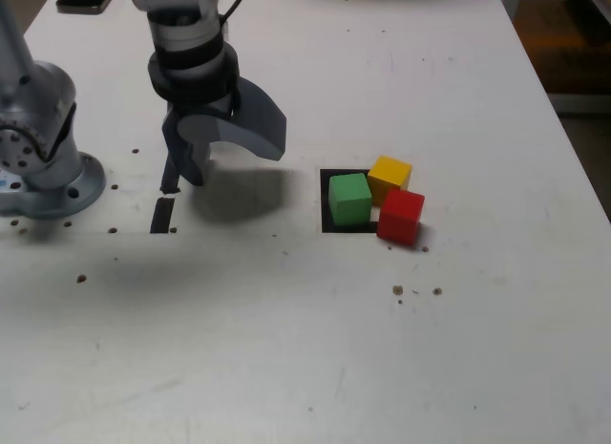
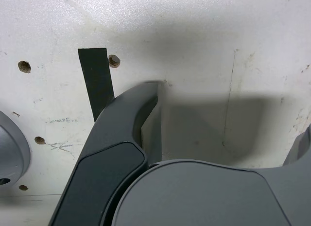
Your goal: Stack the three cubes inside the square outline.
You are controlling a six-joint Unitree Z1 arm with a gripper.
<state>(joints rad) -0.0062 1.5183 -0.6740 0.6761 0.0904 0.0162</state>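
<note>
Gripper (image 1: 224, 153) is being held wide apart, empty, well left of cubes; green cube (image 1: 350, 198) is best being approached squarely from above.

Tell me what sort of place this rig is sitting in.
Probably a lab or workshop bench: a plain white table with scattered drilled holes and tape strips, the arm's base mounted on it, and three coloured cubes at a taped square outline. The claw hangs open.
</note>
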